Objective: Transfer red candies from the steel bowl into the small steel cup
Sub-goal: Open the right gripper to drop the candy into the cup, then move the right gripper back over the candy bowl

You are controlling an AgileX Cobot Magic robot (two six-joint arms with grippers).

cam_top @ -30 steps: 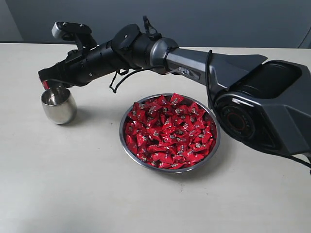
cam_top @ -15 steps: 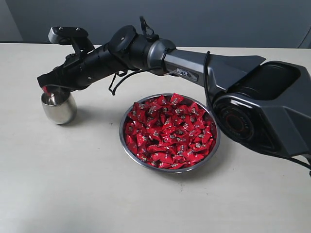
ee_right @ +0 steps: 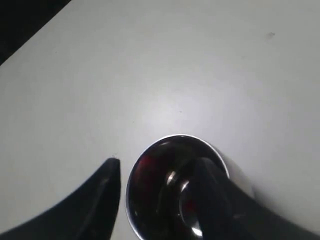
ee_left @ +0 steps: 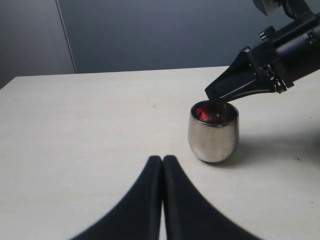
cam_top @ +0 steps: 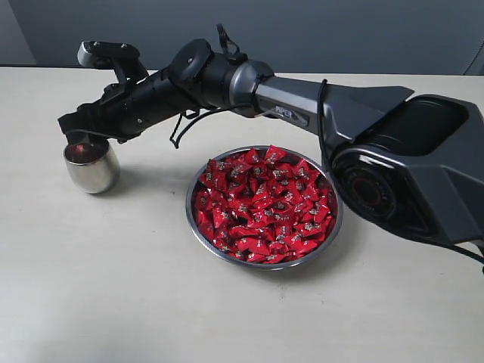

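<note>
The small steel cup [cam_top: 91, 169] stands on the table at the left, with red [cam_top: 82, 153] showing inside it. My right gripper [cam_top: 79, 136] reaches across and hangs open just above the cup's mouth, nothing between its fingers. In the right wrist view the right gripper [ee_right: 157, 165] has one finger outside the rim and one over the cup [ee_right: 155, 200]. The steel bowl [cam_top: 193, 224], heaped with red candies [cam_top: 261, 204], sits in the middle. In the left wrist view the left gripper [ee_left: 162, 159] is shut and empty, short of the cup [ee_left: 213, 137], where a red candy [ee_left: 202, 113] lies.
The right arm [cam_top: 302, 102] stretches over the table behind the bowl, and its bulky dark base [cam_top: 408, 174] fills the right side. A dark wall [cam_top: 302, 30] runs along the table's far edge. The pale tabletop [cam_top: 113, 287] extends in front of cup and bowl.
The right gripper's jaws have opened over the cup; the red candy seen at its tip is now inside the cup. The arm shifted only slightly.
</note>
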